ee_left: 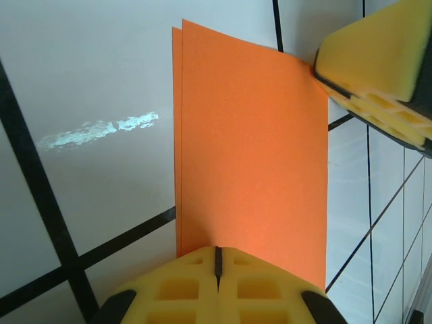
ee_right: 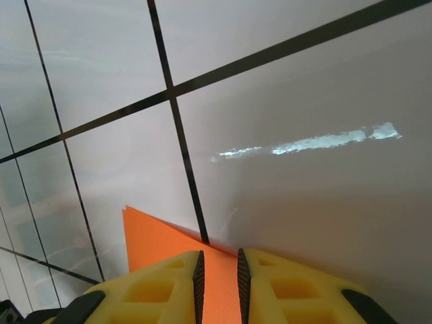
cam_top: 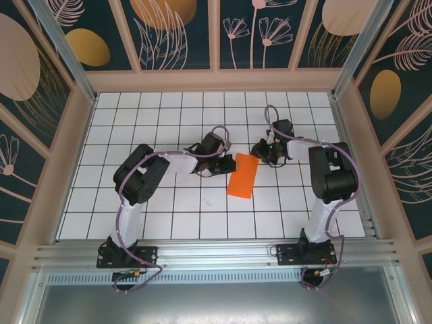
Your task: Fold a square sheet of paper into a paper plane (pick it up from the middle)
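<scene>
paper: the orange paper point(cam_top: 241, 177) lay flat on the table point(cam_top: 158, 201), roughly in the middle, between the two grippers. It looked like a slightly tilted rectangle rather than a square
layers: in the left wrist view, two long edges of the paper point(ee_left: 250, 148) ran side by side, a little offset from each other, so it was folded double
left gripper: the left gripper point(cam_top: 228, 164) sat at the paper's upper-left edge. Its pads were clenched tight with only a thin seam between them and the paper pinched in it, and the tips sat right at the sheet's edge
right gripper: the right gripper point(cam_top: 259, 150) was at the paper's far right corner. Its pads were a crack apart, and orange from the sheet below showed through the gap
contact: one right finger point(ee_left: 378, 61) met that corner in the left wrist view, but I honestly couldn't tell from that angle whether it was pressing the paper or just over it
arms: both arms reached in from the near edge, wrists facing each other across the sheet
table: white tiles with black lines, and a glare streak on the tile beside the paper
</scene>
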`<state>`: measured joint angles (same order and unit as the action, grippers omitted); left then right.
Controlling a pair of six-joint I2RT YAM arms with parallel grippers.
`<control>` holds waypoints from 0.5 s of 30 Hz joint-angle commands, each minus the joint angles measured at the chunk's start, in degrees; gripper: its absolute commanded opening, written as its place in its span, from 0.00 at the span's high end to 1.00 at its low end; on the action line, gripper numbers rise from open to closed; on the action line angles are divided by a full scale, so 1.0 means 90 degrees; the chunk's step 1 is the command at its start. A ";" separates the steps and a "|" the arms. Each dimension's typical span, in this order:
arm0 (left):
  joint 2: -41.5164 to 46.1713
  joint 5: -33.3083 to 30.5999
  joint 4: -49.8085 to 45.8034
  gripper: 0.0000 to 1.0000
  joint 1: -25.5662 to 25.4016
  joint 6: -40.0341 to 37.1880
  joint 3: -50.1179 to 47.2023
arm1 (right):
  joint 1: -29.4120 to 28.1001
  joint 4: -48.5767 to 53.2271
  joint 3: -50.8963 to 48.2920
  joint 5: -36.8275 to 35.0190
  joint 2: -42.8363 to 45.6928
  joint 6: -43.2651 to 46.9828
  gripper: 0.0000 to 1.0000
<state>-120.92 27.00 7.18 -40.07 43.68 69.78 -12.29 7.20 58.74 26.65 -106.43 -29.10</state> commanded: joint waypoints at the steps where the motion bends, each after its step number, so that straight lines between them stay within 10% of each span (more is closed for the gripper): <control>1: -0.0393 -0.0149 -0.0661 1.00 -0.0078 -0.0145 -0.0059 | 0.0036 0.0129 0.0174 0.0279 0.0505 0.0068 0.76; 15: -0.0373 -0.0168 -0.0651 1.00 -0.0076 -0.0144 -0.0087 | 0.0154 -0.0390 -0.0335 -0.0086 -0.0247 -0.0156 0.76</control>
<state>-120.92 27.00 7.01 -40.07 43.68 69.89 -11.77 5.02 57.08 27.38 -106.30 -29.52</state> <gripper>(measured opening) 0.068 0.237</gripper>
